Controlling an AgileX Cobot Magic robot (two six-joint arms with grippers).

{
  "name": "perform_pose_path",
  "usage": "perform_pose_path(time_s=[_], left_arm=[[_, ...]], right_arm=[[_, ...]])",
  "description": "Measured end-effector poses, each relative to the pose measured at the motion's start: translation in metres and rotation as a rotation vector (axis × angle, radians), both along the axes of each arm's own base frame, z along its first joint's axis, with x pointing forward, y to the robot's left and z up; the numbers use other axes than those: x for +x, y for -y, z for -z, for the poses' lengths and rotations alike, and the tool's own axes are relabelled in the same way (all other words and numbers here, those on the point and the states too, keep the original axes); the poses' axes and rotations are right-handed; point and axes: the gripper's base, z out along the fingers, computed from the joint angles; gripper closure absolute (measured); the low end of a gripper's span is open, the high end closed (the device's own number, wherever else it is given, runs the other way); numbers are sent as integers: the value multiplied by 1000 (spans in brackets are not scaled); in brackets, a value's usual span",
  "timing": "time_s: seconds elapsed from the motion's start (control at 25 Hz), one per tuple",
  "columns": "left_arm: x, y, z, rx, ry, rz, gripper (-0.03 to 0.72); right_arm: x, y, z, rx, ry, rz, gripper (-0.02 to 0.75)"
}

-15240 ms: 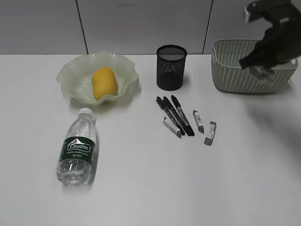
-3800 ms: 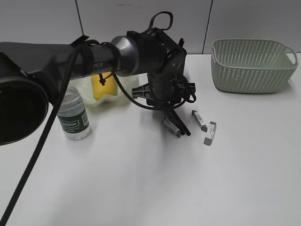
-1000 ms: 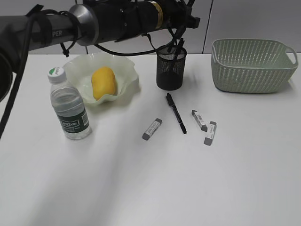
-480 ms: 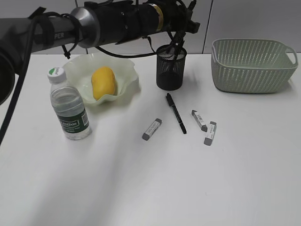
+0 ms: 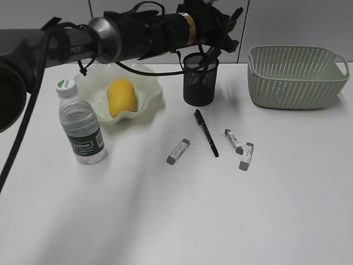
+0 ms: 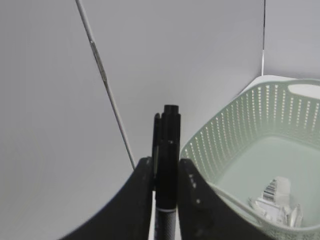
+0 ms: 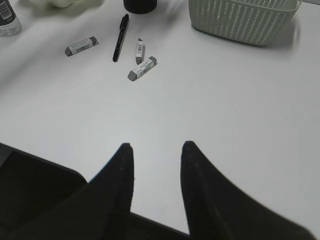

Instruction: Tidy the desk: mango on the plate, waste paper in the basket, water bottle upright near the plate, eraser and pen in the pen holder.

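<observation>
Reaching across above the black wire-mesh pen holder (image 5: 201, 79), the left hand (image 6: 166, 185) clamps two black pens (image 6: 166, 150) upright between its dark fingers. Left of the holder, the smooth yellow mango (image 5: 121, 96) lies in the ruffled translucent plate (image 5: 149, 88); the clear bottle (image 5: 80, 126) stands in front of the plate. Another pen (image 5: 206, 132) and three grey erasers (image 5: 178, 151) lie on the white table (image 5: 220, 210) before the holder. Crumpled paper (image 6: 272, 205) sits in the perforated basket (image 5: 298, 74) to the holder's right. The right hand (image 7: 156, 167) hovers, jaws apart.
</observation>
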Motion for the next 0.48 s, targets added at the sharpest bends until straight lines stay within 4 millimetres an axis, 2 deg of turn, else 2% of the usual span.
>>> perform_pose_path(time_s=[0.12, 0.28, 0.4, 0.48], left_arm=[[2, -1, 12, 7, -6, 18, 587], [3, -1, 15, 14, -1, 23, 570], [3, -1, 14, 12, 1, 28, 500], [3, -1, 14, 13, 2, 28, 412]], right_arm=[[0, 0, 0, 0, 0, 0, 469], [0, 0, 0, 0, 0, 0, 470], [0, 0, 0, 0, 0, 0, 470], [0, 0, 0, 0, 0, 0, 470]])
